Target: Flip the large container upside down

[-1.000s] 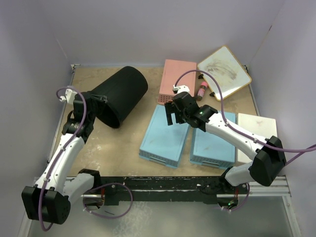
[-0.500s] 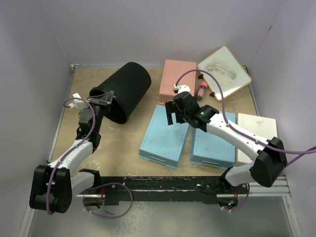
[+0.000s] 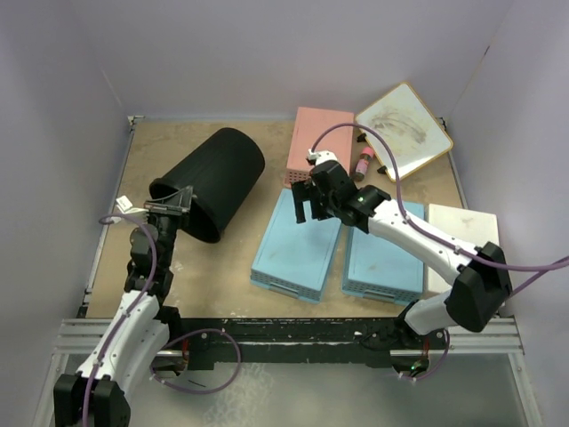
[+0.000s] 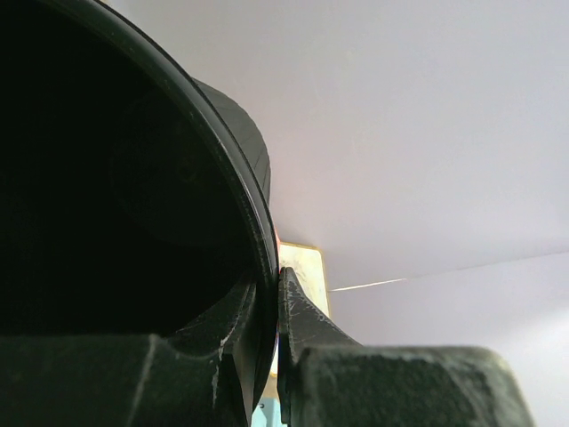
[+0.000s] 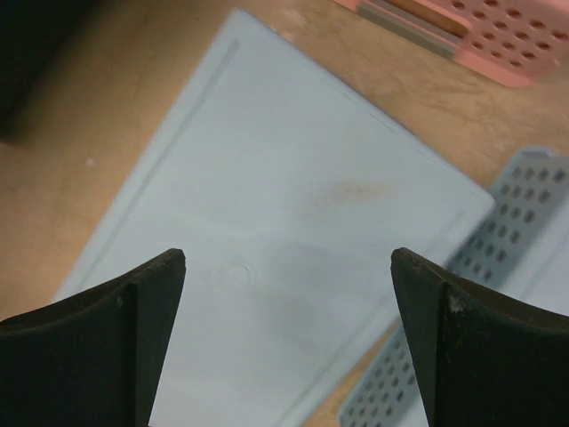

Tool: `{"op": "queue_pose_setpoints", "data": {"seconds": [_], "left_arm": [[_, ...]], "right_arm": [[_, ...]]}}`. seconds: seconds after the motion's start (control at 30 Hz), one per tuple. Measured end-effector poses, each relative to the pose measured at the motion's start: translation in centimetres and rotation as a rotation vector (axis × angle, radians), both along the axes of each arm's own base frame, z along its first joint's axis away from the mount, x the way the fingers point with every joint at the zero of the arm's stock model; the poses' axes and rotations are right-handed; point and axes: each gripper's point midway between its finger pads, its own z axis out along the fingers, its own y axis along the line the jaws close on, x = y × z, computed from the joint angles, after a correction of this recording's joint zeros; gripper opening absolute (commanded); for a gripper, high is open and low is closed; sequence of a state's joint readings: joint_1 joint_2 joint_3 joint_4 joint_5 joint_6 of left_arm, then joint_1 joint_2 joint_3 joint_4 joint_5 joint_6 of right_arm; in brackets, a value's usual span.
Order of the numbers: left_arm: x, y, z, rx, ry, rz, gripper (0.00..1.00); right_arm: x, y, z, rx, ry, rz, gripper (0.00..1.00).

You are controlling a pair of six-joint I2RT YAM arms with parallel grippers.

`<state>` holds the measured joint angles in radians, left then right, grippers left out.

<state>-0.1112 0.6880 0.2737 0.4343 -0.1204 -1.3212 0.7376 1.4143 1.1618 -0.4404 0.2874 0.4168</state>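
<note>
The large container [image 3: 218, 174], a tall black bucket, lies tilted on its side at the back left, with its open mouth toward the near left. My left gripper [image 3: 175, 203] is shut on its rim. In the left wrist view the rim [image 4: 253, 233] is pinched between the two fingers and the dark inside fills the left. My right gripper [image 3: 307, 203] is open and empty, hovering over the far end of the left light-blue basket [image 3: 298, 242], which also shows in the right wrist view [image 5: 293, 249].
A second light-blue basket [image 3: 384, 262] lies to the right, a pink basket [image 3: 318, 145] behind. A whiteboard [image 3: 404, 130] leans at the back right, a small bottle [image 3: 364, 164] beside it. A white basket [image 3: 462, 240] sits at the far right. Walls close in on three sides.
My left arm has pulled back toward the near edge, still gripping the rim, and the bucket has shifted slightly toward the near left. My right gripper has moved a little.
</note>
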Motion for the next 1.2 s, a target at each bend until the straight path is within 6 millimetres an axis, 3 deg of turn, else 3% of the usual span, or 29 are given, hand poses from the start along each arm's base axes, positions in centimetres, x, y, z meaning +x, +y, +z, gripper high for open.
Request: {"op": "queue_pose_setpoints", "data": {"seconds": [0.13,0.23,0.33,0.4,0.57,0.73,0.93,1.2], "left_arm": [[-0.6,0.2,-0.2,-0.006,-0.002,0.005,0.0],[-0.6,0.1,-0.3,-0.022,-0.001,0.004,0.0],[-0.7,0.1,-0.4,-0.032,0.004,0.003,0.0],[-0.6,0.1,-0.5,-0.037,0.011,0.003,0.0],[-0.6,0.1,-0.4,-0.048,0.024,0.002,0.0],[-0.6,0.1,-0.5,-0.055,0.029,-0.001,0.0],[-0.5,0.0,-0.5,-0.063,0.033,-0.005,0.0],[-0.3,0.1,-0.6,-0.09,0.01,-0.001,0.0]], "right_arm": [[2.8,4.6,1.2,0.166,0.045,0.081,1.0],[7.0,8.3,3.0,0.319,0.061,0.125,1.0],[12.6,11.6,4.8,0.428,0.034,0.158,1.0],[15.7,13.2,5.3,0.472,0.015,0.169,1.0],[20.1,16.2,4.9,0.543,0.005,0.202,1.0],[21.1,18.5,3.5,0.625,0.04,0.247,1.0],[19.8,20.9,2.2,0.73,0.124,0.354,1.0],[18.9,20.9,3.1,0.762,0.115,0.429,1.0]]}}
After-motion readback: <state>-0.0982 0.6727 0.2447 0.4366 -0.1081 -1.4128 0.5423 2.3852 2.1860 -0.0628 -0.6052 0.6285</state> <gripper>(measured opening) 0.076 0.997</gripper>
